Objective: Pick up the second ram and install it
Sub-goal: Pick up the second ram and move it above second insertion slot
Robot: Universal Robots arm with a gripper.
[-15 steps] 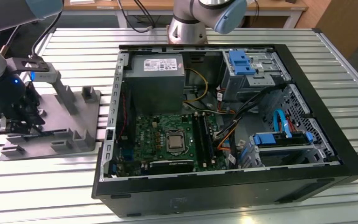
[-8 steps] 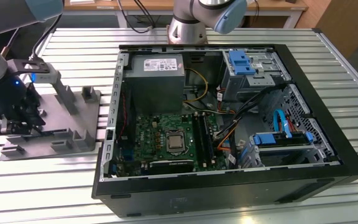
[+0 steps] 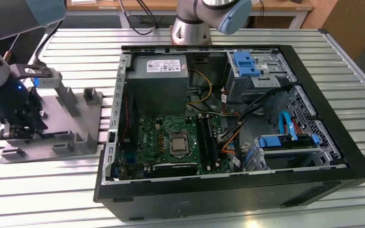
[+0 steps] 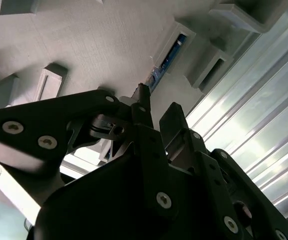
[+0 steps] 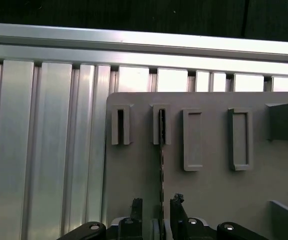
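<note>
Pick-up step: tool (image 5: 156, 200) open, astride the 2nd ram (image 5: 161, 150) standing edge-on in the grey block (image 5: 209, 200); grasp demands centred, square closure.

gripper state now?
Gripper: jaws open, one either side of the second ram, which stands on edge in the grey holder. Nothing held.

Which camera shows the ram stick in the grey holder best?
The first wrist view: the second ram stands edge-on in the grey holder, between the fingers of the open gripper. The second wrist view shows a short stretch; in the exterior view the gripper hides it.
</note>
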